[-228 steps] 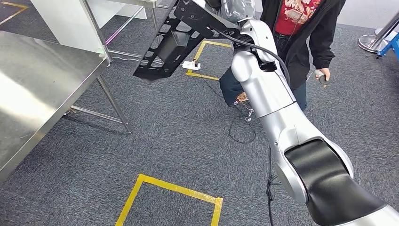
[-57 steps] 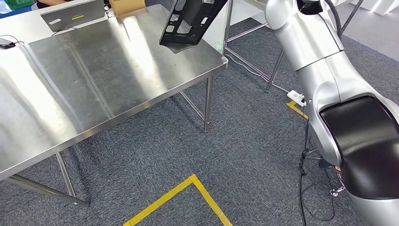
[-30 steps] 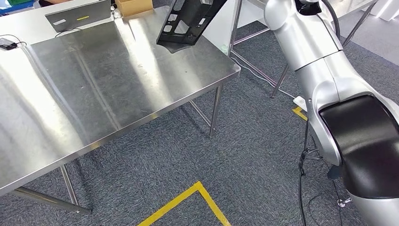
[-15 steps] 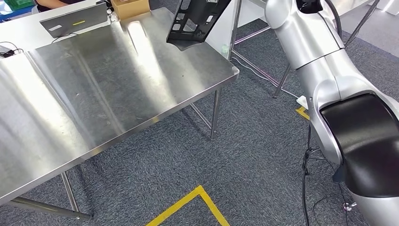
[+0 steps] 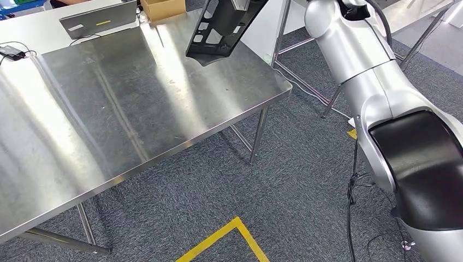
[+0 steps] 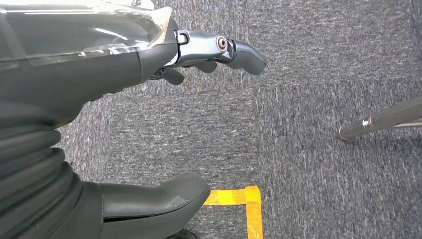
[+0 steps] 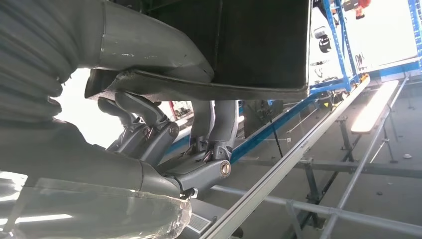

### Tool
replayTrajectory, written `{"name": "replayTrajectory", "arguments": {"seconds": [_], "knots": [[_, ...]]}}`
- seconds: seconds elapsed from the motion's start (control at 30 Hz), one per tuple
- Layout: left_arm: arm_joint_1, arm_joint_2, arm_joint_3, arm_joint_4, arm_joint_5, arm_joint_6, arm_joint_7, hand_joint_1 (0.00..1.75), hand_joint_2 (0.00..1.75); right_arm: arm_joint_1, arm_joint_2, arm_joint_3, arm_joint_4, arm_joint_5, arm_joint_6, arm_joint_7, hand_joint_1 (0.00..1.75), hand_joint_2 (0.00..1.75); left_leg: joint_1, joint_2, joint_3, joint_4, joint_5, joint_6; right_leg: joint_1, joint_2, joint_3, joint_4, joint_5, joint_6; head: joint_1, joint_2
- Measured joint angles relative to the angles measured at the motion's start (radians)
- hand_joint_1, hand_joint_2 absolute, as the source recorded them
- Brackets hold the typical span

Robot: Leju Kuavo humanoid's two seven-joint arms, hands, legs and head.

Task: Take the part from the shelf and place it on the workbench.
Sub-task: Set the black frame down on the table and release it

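Note:
The part is a flat black plastic panel with several cut-outs (image 5: 218, 30). It hangs tilted above the far right corner of the steel workbench (image 5: 136, 103), clear of the surface. My right arm reaches up to it at the top of the head view. In the right wrist view my right hand (image 7: 164, 124) grips the panel's edge (image 7: 259, 45), thumb on one face and fingers curled on the other. My left hand (image 6: 199, 119) hangs over the carpet with thumb and fingers apart, holding nothing.
A grey laptop (image 5: 98, 19) and a cardboard box (image 5: 164, 6) sit at the bench's far edge. A black cable lies at its far left corner (image 5: 13, 50). Yellow floor tape (image 5: 229, 240) marks the carpet in front; a second table's legs (image 5: 333, 98) stand to the right.
The whole scene has shifted as the camera turned from open floor and a person to the workbench. The bench has come a bit closer; the panel stays held high over its far corner.

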Motion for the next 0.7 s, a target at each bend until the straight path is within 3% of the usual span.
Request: {"name": "replayTrajectory", "arguments": {"seconds": [0.43,0.7], "knots": [[0.002,0.002,0.019,0.0,0.013,0.002,-0.002,0.0,1.75,0.026,0.036,0.004,0.057,0.03,-0.04,0.001,1.75,1.75,-0.002,0.001,0.0,0.001,0.001,0.008,-0.001,0.0,0.0,-0.003,0.005,0.01,0.0,0.0],[0.005,0.007,0.024,0.0,0.012,0.0,-0.005,0.0,1.75,0.041,0.051,0.006,0.084,0.062,-0.059,0.015,1.75,1.75,-0.012,0.001,0.0,0.004,-0.004,0.018,-0.009,0.0,0.002,-0.005,0.006,0.025,0.0,0.0]]}}
